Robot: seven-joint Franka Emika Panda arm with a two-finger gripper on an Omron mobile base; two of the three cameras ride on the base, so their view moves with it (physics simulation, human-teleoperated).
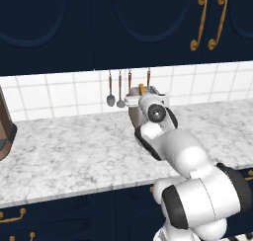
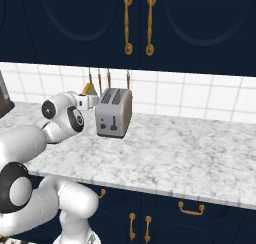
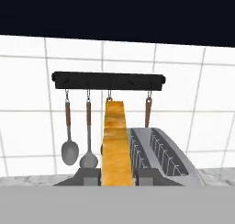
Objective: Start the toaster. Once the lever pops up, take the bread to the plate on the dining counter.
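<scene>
My gripper (image 3: 118, 177) is shut on the bread (image 3: 114, 140), a tan slice with a golden crust that stands upright and edge-on between the fingertips (image 3: 92, 176). The slice is out of the slots, lifted just left of the silver toaster (image 3: 160, 154). From the right base view the toaster (image 2: 114, 113) stands on the marble counter with its dark lever (image 2: 114, 123) low on the front face, and the bread (image 2: 89, 89) pokes up above the gripper (image 2: 90, 101) beside it. In the left base view the bread (image 1: 142, 89) shows above the hand. The plate and the dining counter are out of view.
A dark rack (image 3: 108, 80) with hanging spoons and ladles is on the tiled wall right behind the bread. Navy upper cabinets with gold handles (image 2: 137, 23) hang above. A dark brown appliance (image 1: 5, 131) stands at the counter's far left. Bare marble (image 2: 190, 148) stretches right of the toaster.
</scene>
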